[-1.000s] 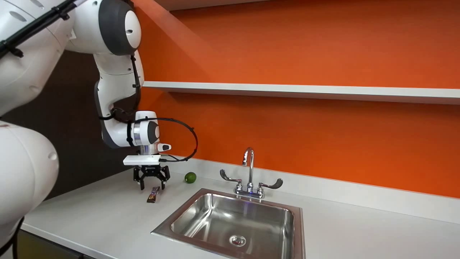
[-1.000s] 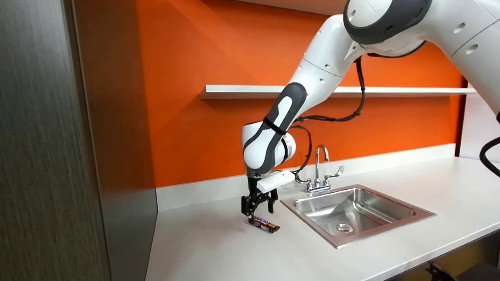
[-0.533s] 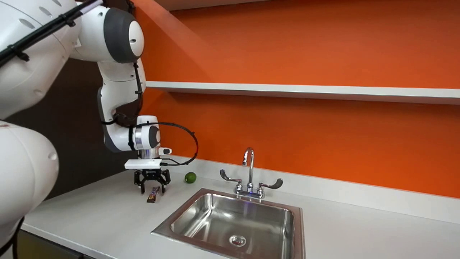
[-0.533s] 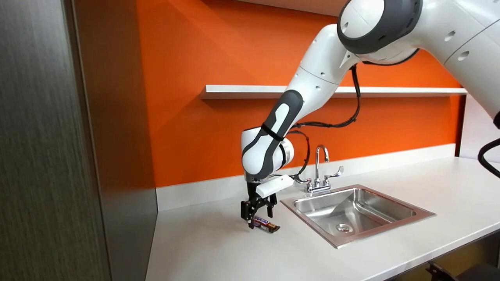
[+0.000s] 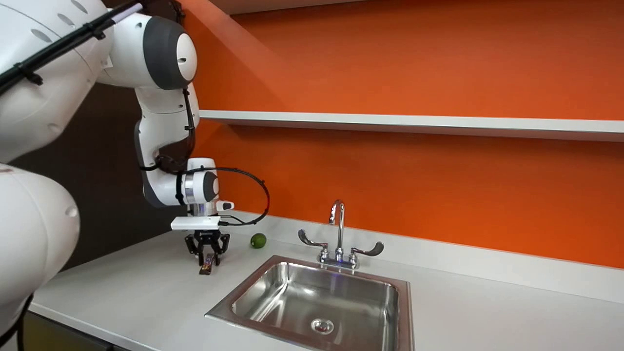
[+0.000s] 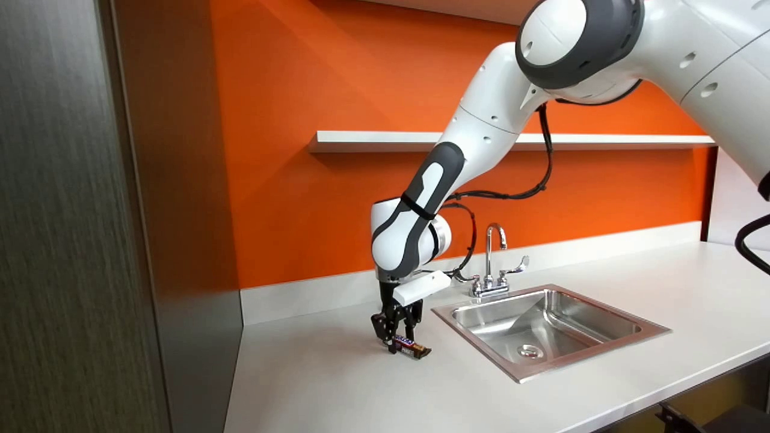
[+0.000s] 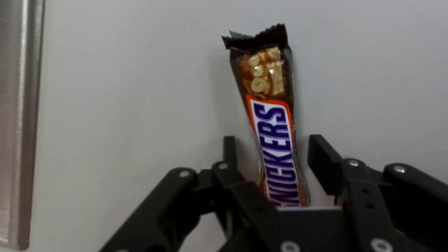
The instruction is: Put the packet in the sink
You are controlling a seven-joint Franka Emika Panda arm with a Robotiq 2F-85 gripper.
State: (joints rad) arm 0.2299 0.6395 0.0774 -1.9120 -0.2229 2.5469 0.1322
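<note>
Your fingers (image 7: pixel 323 164) stand parted astride the Snickers bar (image 7: pixel 273 122) on the worktop (image 7: pixel 140 87); its long axis runs between them, nearly square to their closing line, so closing straight should pinch its sides.

The arm (image 5: pixel 165 117) has sunk lower over the past second, bringing the hand (image 5: pixel 208 263) nearer the worktop (image 5: pixel 146 297). Its fingers (image 7: pixel 230 150), spread wider in both exterior views half a second ago, have drawn in and now stand closer to the packet (image 7: pixel 271 140).
</note>
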